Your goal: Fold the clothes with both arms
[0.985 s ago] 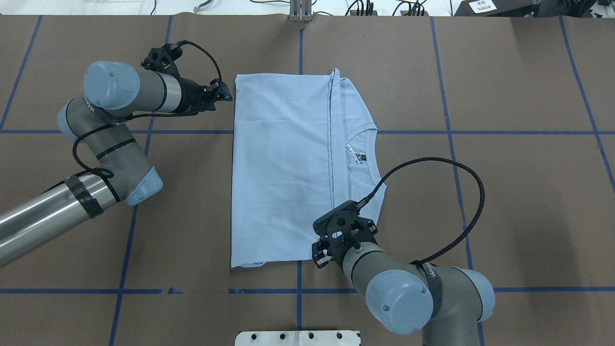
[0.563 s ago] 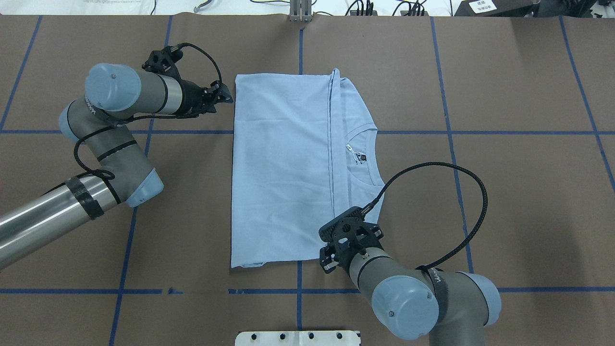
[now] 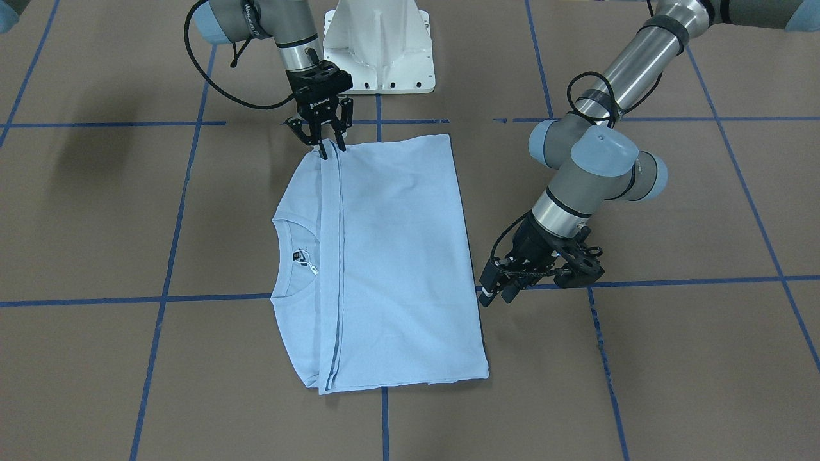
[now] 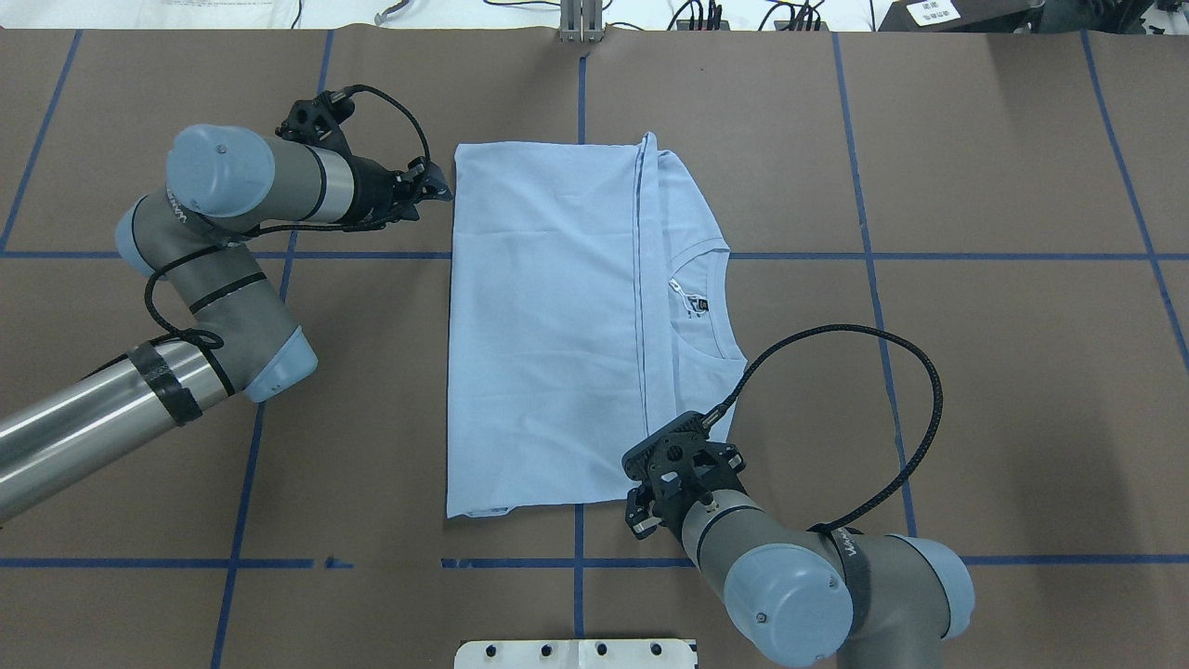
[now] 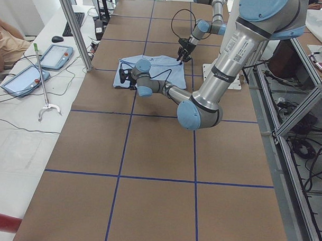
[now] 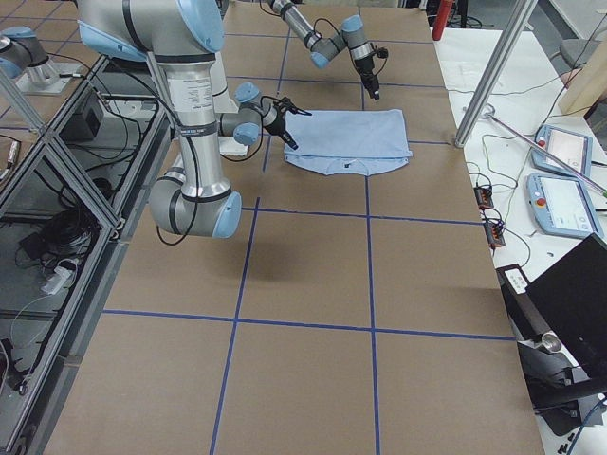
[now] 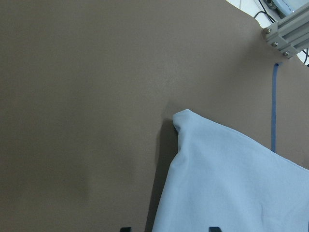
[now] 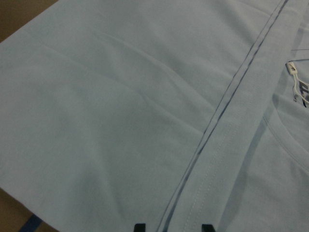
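Note:
The light blue T-shirt (image 4: 548, 325) lies flat on the brown table, folded over so that a hem line runs across it beside the neck opening with its dark label (image 4: 695, 305). The chest print is hidden. My left gripper (image 4: 444, 190) is open and low at the shirt's far left corner; in the left wrist view the shirt's side edge lies between the fingertips. My right gripper (image 3: 330, 148) is open, its tips at the shirt's near edge by the hem line (image 8: 227, 96). In the overhead view its fingers are hidden under the wrist.
The white pedestal base (image 3: 378, 45) stands at the table's near edge. Blue tape lines (image 4: 873, 255) cross the brown table cover. An aluminium post (image 4: 581, 23) and cables sit at the far edge. Tablets (image 5: 55, 56) lie on a side bench.
My right arm has drawn back toward the robot and a little to the right along the shirt's near edge. My left gripper has barely shifted at the corner. The shirt has not moved.

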